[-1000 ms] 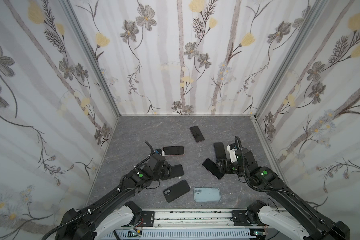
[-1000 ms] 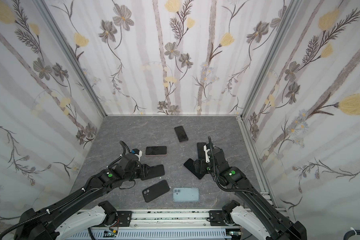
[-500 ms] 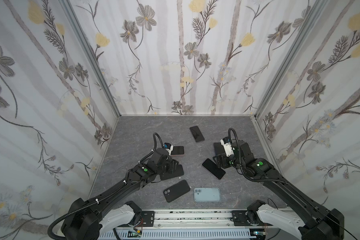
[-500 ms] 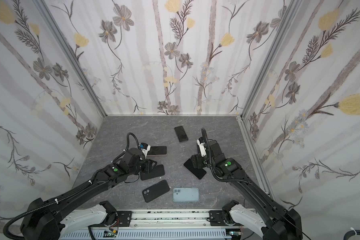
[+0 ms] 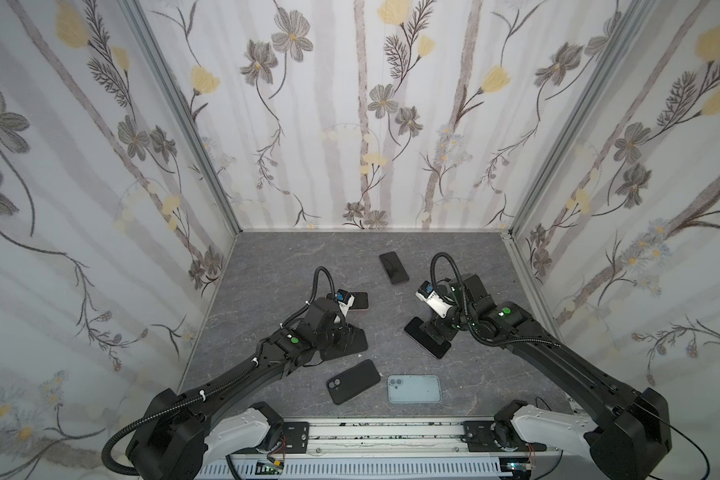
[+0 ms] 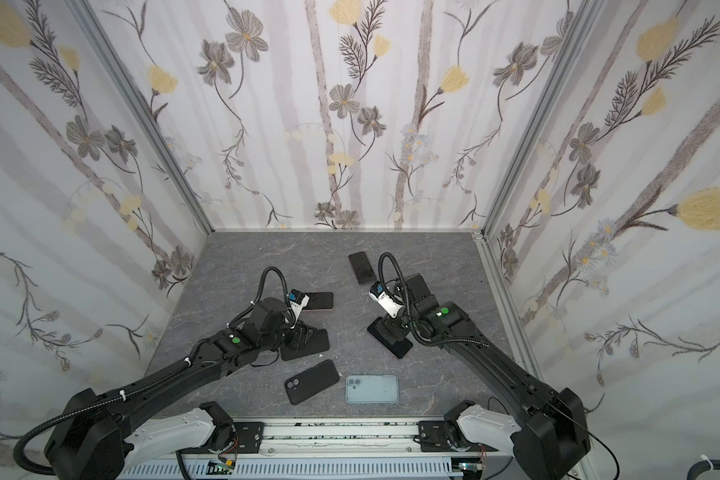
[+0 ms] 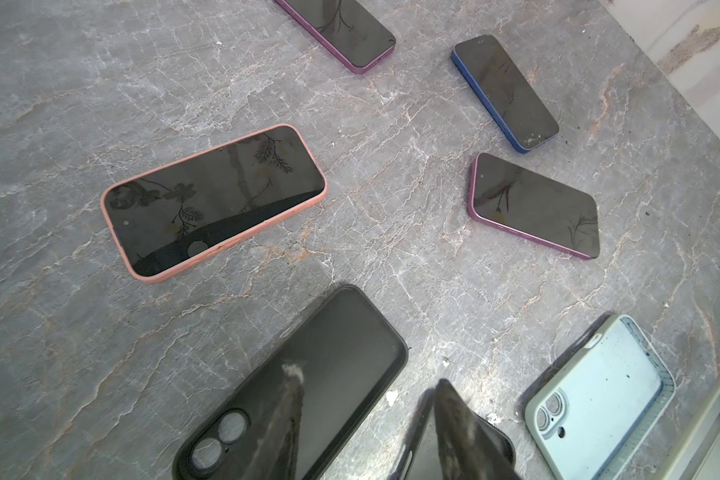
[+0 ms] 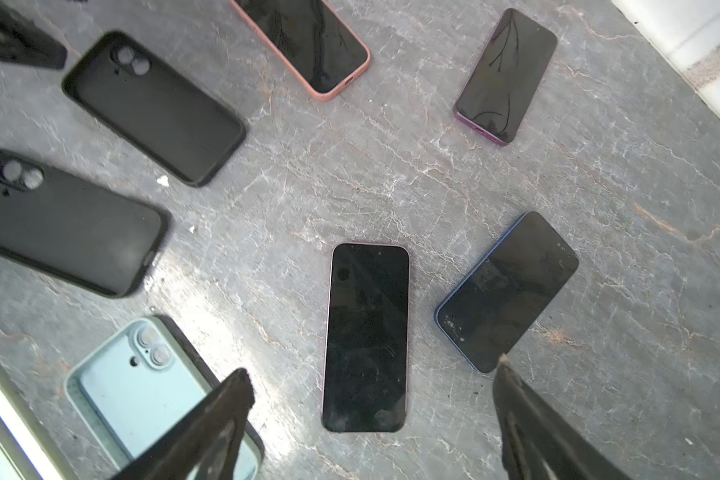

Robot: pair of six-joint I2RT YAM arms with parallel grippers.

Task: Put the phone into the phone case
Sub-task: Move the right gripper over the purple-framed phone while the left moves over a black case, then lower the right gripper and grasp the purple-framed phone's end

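A dark phone with a pinkish rim [image 8: 366, 336] lies face up on the grey table, seen in both top views [image 5: 427, 338] [image 6: 391, 340]. My right gripper [image 8: 371, 368] [image 5: 433, 330] hangs over it, open wide, one finger on either side and clear of it. An empty black phone case [image 7: 308, 374] [image 5: 350, 343] lies under my left gripper [image 7: 368, 374] [image 5: 346, 334], which is open. One of its fingertips [image 7: 294, 370] is over that case and the other over a second black case [image 7: 491, 440] [image 5: 353, 381]. Neither gripper holds anything.
A light blue case [image 5: 414, 389] [image 8: 142, 386] lies near the front edge. A phone in a pink case [image 7: 215, 201] [image 5: 356, 300], a blue phone [image 8: 508, 291] and a purple phone [image 8: 506, 75] [image 5: 393, 268] lie further back. Walls close in three sides.
The left arm has reached further forward over the black case. The right gripper has swung left over the pinkish-rimmed phone, and its jaws have opened wider.
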